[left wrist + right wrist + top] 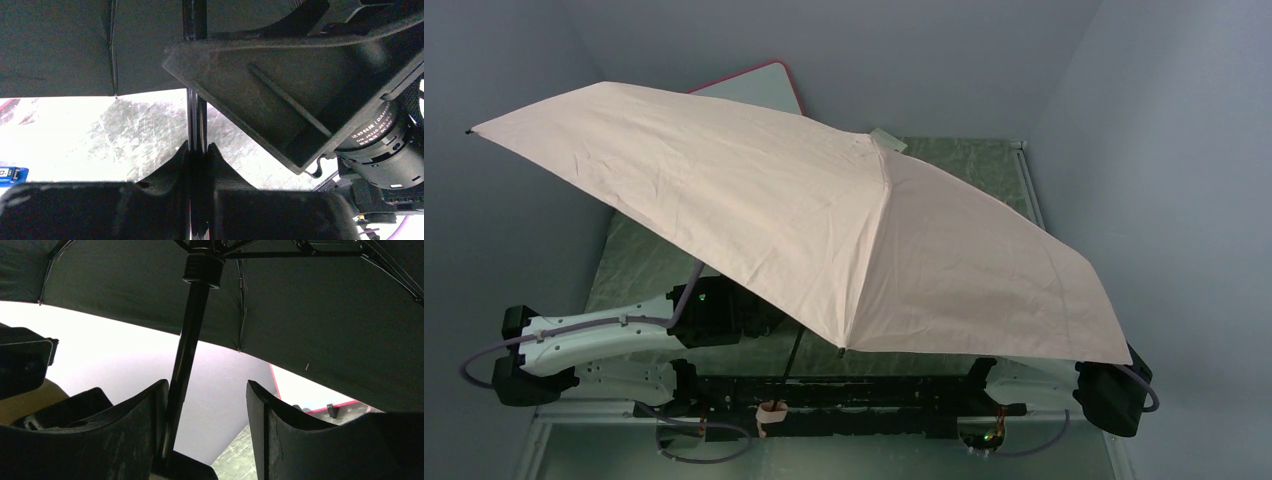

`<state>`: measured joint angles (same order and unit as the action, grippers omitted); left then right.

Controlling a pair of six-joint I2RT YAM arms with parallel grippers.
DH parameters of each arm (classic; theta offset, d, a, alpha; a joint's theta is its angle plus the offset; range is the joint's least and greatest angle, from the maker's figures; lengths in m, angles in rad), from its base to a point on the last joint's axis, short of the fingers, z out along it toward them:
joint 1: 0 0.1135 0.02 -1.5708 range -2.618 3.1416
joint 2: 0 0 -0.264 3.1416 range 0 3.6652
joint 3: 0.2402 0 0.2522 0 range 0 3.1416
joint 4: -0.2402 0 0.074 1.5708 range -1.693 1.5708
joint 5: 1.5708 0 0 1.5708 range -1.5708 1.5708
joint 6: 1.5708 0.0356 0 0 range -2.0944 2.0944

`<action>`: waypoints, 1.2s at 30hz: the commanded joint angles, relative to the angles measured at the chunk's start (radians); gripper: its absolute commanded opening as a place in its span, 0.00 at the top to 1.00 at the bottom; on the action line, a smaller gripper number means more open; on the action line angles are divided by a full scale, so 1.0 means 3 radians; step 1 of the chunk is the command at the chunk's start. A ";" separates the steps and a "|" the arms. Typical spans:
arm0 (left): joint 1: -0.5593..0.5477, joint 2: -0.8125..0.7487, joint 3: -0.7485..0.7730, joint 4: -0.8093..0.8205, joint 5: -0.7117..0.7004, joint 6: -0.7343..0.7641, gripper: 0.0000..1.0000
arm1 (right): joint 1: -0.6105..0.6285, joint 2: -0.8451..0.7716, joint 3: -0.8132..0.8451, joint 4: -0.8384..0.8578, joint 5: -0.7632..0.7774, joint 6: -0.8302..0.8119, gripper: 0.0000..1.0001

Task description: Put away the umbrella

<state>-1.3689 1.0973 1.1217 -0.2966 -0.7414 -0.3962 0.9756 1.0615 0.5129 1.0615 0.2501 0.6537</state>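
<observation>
Umbrella [824, 220] fully open, canopy spanning the worktop [964, 165], handle [772, 412] at the near edge. Left gripper [197, 155] clamped on the shaft [196, 115]. Right gripper [207, 390] apart, shaft just beside one finger (not gripped). Nothing collapsed yet; closing and stowing all left.

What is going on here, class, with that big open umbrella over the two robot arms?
The pale pink umbrella is fully open, spread wide above the table. Underneath it, the left gripper is shut on the thin black shaft. The right gripper is open, with the shaft passing close beside one of its fingers but not clamped. The umbrella has not yet been folded.
</observation>
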 commanded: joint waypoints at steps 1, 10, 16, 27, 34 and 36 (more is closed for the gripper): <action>-0.0029 -0.0030 -0.0008 0.0229 -0.0037 0.0057 0.95 | -0.0019 0.0081 0.0097 -0.0143 0.0113 0.0038 0.39; -0.0029 -0.0248 -0.0031 0.0164 -0.0575 -0.0206 0.95 | -0.0013 -0.0010 -0.0446 0.0228 0.0233 -0.0003 0.39; -0.0029 -0.0130 0.0012 0.0155 -0.0650 -0.0152 0.95 | 0.0181 -0.0044 -0.0517 0.0240 0.0511 -0.0157 0.38; -0.0029 -0.0109 -0.0109 0.0226 -0.0589 -0.0110 0.95 | 0.0515 -0.0134 -0.0387 0.0671 0.1022 -0.0427 0.35; -0.0029 -0.0108 -0.0221 0.0297 -0.0527 -0.0081 0.95 | 0.0548 -0.0120 -0.0257 0.0825 0.1070 -0.0204 0.35; -0.0029 -0.0099 -0.0252 0.0349 -0.0470 -0.0039 0.95 | 0.0550 -0.0074 -0.0148 0.0656 0.1068 -0.0118 0.35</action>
<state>-1.3716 1.0851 1.0580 -0.2932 -0.8864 -0.4358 1.1324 1.0294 0.4026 1.2591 0.5392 0.5751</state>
